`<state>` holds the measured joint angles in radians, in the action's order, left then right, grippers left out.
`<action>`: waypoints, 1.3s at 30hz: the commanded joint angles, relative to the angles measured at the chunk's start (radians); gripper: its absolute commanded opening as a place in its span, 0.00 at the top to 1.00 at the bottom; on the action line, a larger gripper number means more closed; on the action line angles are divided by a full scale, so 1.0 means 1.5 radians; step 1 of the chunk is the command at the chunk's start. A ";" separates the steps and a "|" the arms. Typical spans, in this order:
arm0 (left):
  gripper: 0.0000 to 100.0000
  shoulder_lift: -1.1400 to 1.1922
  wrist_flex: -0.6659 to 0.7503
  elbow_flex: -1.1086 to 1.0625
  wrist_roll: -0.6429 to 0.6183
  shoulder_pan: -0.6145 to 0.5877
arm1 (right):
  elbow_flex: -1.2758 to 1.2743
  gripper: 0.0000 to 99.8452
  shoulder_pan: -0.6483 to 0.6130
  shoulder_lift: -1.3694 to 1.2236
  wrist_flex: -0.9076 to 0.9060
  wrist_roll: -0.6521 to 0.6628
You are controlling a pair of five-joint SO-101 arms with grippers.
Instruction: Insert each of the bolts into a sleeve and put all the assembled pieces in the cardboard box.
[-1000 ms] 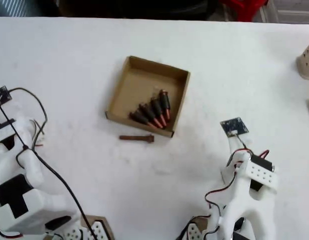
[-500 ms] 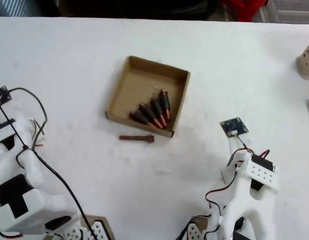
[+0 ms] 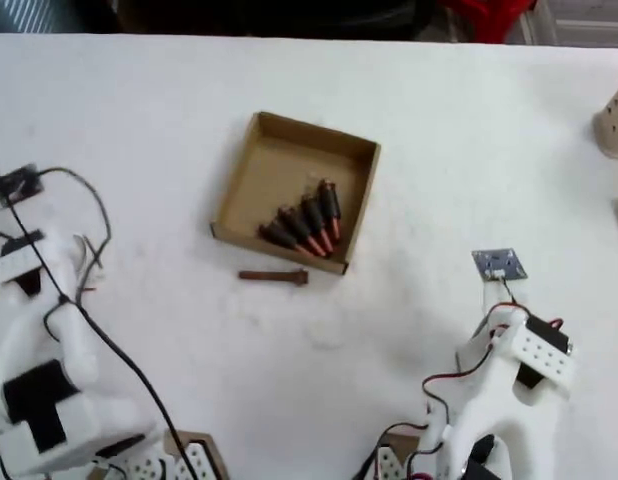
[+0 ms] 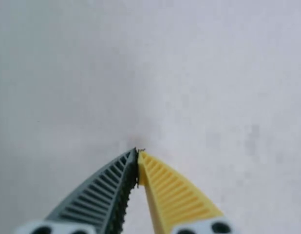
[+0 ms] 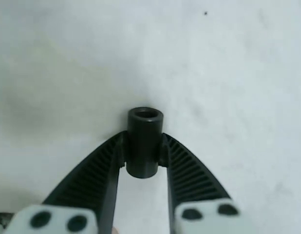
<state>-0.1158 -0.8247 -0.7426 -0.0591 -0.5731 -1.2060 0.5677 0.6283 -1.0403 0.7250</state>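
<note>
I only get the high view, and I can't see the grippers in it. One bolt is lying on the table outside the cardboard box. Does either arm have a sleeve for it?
Observer: Yes. The right wrist view shows the right gripper shut on a black sleeve.
Operator: Is the left one holding something too?
Observer: No. The left gripper is shut with nothing between its fingers, over bare white table.
</note>
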 commanded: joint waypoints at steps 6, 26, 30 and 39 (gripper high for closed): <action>0.98 -0.332 -0.036 -0.154 0.208 0.302 | 0.012 0.98 0.009 0.006 0.027 -0.008; 0.98 -0.105 -0.177 0.047 0.593 0.700 | 0.001 0.98 -0.003 0.008 0.033 -0.002; 0.98 -0.023 -0.177 0.121 0.606 0.697 | -0.006 0.98 -0.015 0.008 0.040 -0.002; 0.97 0.146 -0.251 0.260 0.685 0.696 | -0.007 0.98 -0.025 0.008 0.046 -0.001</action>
<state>0.0882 -1.1561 -0.4358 0.9337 0.4641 -1.2183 0.5432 0.6283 -0.9881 0.7173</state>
